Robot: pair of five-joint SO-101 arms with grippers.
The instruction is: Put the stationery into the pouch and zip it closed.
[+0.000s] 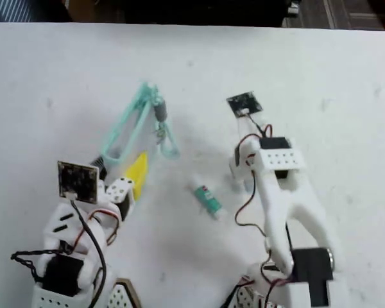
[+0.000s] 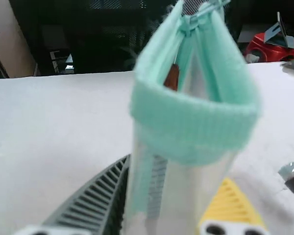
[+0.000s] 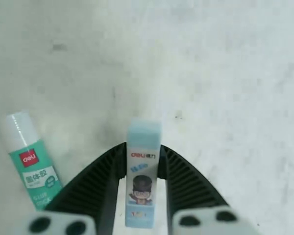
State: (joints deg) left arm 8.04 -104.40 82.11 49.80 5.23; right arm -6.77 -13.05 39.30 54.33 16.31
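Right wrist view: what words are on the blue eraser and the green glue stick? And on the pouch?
Eraser: a small logo above a cartoon figure, tiny print below; too blurred to quote.
Glue stick: a red logo badge and white lines of print; they read "deli", "固体胶" and "GLUE STICK".
Pouch: no print that shows.

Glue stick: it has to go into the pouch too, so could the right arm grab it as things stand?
Probably not yet: the right gripper is shut on an eraser. Otherwise the way looks free; the glue stick lies uncovered on the table beside it.
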